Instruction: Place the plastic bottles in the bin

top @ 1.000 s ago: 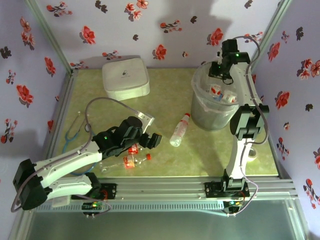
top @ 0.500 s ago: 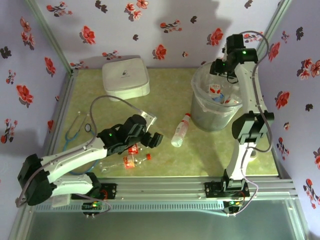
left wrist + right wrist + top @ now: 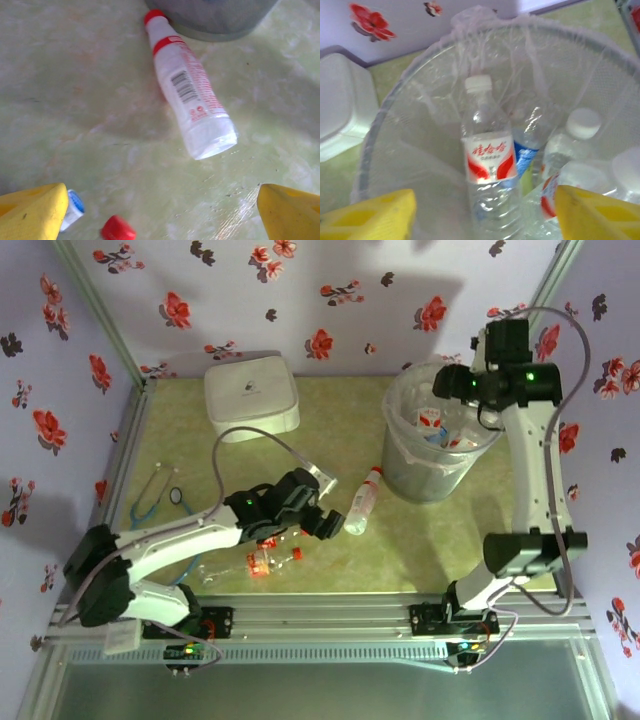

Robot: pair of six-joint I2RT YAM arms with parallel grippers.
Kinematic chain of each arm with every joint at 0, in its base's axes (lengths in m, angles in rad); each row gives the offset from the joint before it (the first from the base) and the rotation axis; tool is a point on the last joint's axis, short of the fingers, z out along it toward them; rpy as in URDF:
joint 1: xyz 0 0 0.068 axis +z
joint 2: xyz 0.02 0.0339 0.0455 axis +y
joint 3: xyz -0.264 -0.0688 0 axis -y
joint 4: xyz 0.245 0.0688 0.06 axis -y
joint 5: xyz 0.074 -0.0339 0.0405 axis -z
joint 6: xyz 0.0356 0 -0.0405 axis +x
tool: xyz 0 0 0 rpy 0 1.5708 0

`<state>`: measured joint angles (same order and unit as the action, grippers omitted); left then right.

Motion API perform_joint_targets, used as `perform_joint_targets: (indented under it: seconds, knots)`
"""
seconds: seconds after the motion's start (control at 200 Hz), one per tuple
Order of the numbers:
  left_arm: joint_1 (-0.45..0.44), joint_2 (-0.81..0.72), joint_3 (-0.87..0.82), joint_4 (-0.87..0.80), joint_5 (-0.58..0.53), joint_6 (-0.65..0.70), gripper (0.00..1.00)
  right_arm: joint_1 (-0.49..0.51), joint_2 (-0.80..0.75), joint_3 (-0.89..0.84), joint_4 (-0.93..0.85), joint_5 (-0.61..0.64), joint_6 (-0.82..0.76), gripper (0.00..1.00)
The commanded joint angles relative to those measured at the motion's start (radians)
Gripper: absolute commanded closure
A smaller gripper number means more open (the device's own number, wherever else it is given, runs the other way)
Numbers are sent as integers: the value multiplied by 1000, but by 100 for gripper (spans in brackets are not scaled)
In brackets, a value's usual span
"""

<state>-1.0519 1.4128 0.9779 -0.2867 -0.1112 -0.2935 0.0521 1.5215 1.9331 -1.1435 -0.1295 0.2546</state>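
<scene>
Bottle [image 3: 192,100] on table [image 3: 75,75] looks empty, light, thin-walled, slick; grip mid-label w/ left claw [image 3: 160,210], spread wide, holding nothing. Right claw [image 3: 485,215] over bin [image 3: 370,145], also spread, empty.

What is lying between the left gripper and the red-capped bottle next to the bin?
Nothing: in the left wrist view the table between the left gripper and that bottle is bare.

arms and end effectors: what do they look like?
The left arm and right arm have white links, black joints, a green LED each and a grey looping cable. The left end effector and right end effector have yellow fingers.
</scene>
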Motion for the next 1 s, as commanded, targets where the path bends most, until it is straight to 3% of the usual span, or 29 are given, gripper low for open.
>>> perform_joint_targets:
  seconds: [0.0,0.12,0.39,0.585,0.995]
  knots:
    - [-20,75,56,39,45,-13,1,-4,-129,-132,126,-99,63,10]
    - [-22,148,74,77,63,-29,0,-3,-261,-258,191,-144,100,3]
    - [-16,304,150,126,113,-39,0,5,-465,-470,235,-189,136,1]
    - [-7,393,164,165,117,-45,0,5,-506,-521,183,-104,96,1]
    - [13,485,185,158,111,-45,11,5,-532,-599,258,-150,129,1]
